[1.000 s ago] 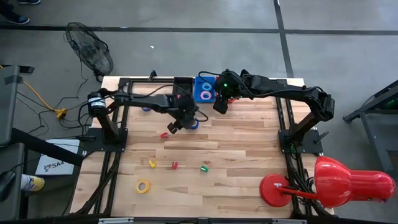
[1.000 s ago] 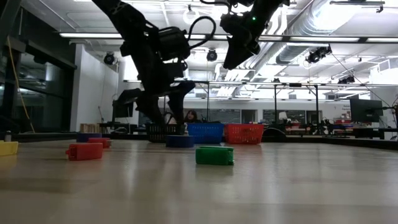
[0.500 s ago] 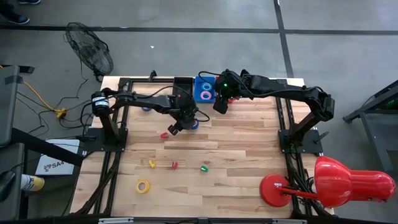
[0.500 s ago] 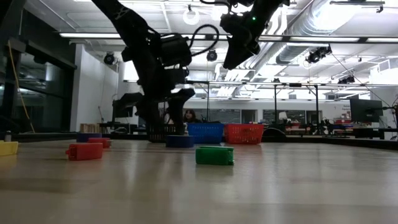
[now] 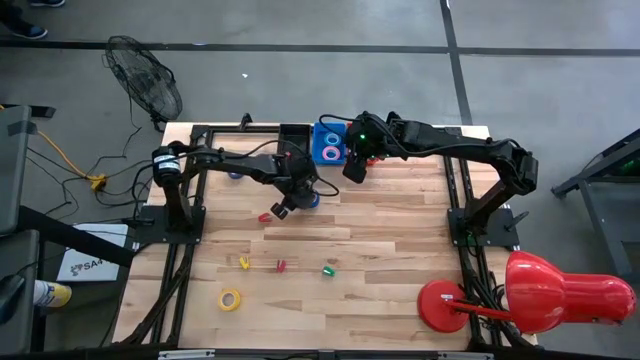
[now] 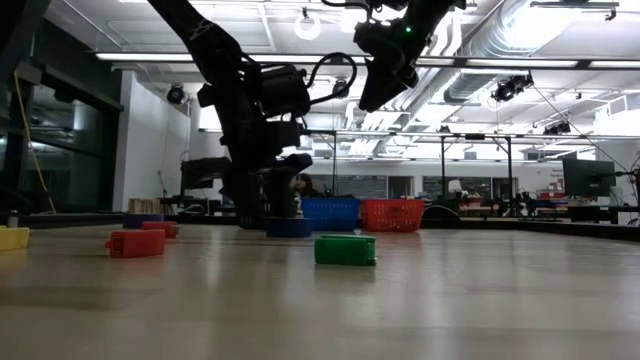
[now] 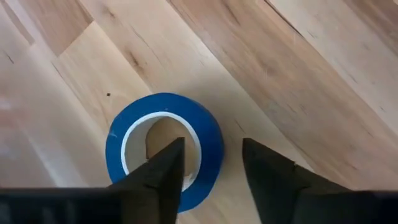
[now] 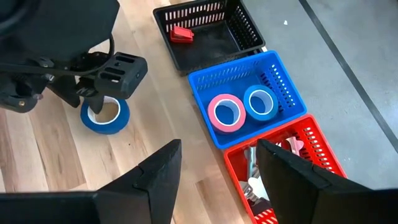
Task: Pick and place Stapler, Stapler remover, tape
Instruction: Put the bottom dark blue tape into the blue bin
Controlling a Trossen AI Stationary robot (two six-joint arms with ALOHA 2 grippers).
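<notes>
A blue tape roll (image 7: 163, 104) lies flat on the wooden table (image 5: 380, 250), near the far edge (image 5: 312, 199). My left gripper (image 7: 211, 146) has come down on it from above and is open. One finger (image 7: 169, 163) stands in the roll's hole and the other (image 7: 264, 171) outside its rim. In the low view the fingers (image 6: 268, 205) reach down to the roll (image 6: 289, 227). My right gripper (image 8: 217, 155) waits open above the baskets (image 5: 352, 172), holding nothing. A small red piece (image 5: 265, 216) lies on the table near the left gripper. My left gripper straddles the blue roll's wall (image 7: 211, 134), fingers pointing down at a slant. A strip of bare wood shows between the outer finger and the rim. I cannot tell whether the inner finger touches the roll. The roll lies flat on the table.
At the far edge stand a black basket (image 8: 249, 28) holding a red piece (image 8: 181, 34), a blue basket (image 8: 205, 78) with a pink roll (image 8: 225, 113) and a blue roll (image 8: 259, 104), and a red basket (image 8: 311, 134). A yellow roll (image 5: 230, 299) and small coloured pieces (image 5: 327, 270) lie nearer.
My left gripper has sunk onto the blue roll and rolled a little at the wrist. In the low view its fingers now stand closer together than a second ago. The roll has stayed where it was.
</notes>
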